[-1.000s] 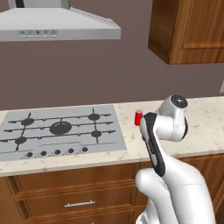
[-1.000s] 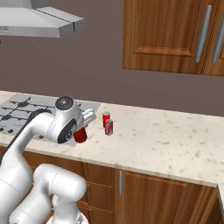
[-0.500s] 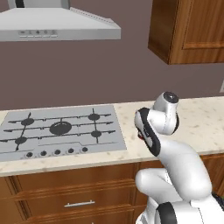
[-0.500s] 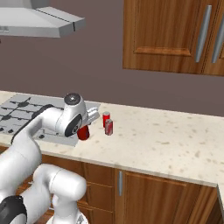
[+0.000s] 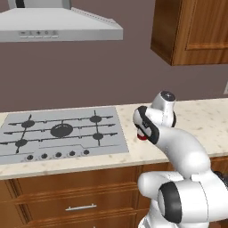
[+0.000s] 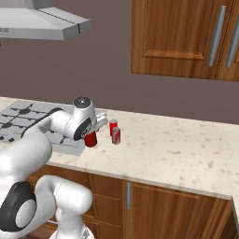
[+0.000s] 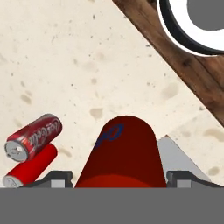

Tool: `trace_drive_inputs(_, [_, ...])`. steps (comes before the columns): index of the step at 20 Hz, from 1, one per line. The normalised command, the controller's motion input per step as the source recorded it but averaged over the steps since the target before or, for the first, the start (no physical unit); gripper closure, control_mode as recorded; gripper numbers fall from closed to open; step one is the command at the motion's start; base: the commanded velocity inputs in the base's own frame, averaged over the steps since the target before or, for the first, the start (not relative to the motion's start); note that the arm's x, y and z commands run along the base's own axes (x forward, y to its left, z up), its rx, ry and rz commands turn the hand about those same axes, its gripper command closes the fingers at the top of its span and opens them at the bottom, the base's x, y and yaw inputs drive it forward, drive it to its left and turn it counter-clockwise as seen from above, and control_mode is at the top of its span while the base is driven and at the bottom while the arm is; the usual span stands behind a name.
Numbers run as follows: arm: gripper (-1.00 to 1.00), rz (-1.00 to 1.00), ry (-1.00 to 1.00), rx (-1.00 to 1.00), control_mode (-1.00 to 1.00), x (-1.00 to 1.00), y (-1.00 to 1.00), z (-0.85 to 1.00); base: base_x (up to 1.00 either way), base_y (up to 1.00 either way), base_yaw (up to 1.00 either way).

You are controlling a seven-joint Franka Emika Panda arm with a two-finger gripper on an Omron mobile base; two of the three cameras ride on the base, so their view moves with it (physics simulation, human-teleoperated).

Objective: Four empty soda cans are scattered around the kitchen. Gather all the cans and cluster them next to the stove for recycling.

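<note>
A red soda can (image 7: 120,153) sits between the fingers of my gripper (image 7: 120,180), which is shut on it. The same held can (image 6: 91,138) hangs upright low over the counter at the right front corner of the stove (image 6: 28,122). In the left base view, a sliver of the can (image 5: 142,136) shows under the hand, just right of the stove (image 5: 62,133). Two other red soda cans (image 6: 113,127) (image 6: 116,136) stand close together on the counter a little to the right. The hand view shows them as one can (image 7: 34,135) above another can (image 7: 28,168), left of the held one.
The speckled beige counter (image 6: 186,149) runs far to the right. A grey range hood (image 5: 58,26) hangs over the stove, and wooden wall cabinets (image 6: 186,37) hang over the counter. Wooden drawers (image 5: 75,196) lie below the counter's front edge.
The arm has stretched forward and carried the held can a little farther back and toward the two standing cans. Those cans have not moved.
</note>
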Motion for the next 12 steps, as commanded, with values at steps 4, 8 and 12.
trace_drive_inputs(4, [1.0,0.0,0.0,0.0,-1.0,0.24,0.0,-0.22,0.0,0.0,0.0])
trace_drive_inputs(8, [1.0,0.0,0.0,0.0,-1.0,0.23,0.0,-0.15,0.0,0.0,0.0])
trace_drive_inputs(12, [1.0,0.0,0.0,0.0,-1.0,0.18,0.0,-0.13,0.0,0.0,0.0])
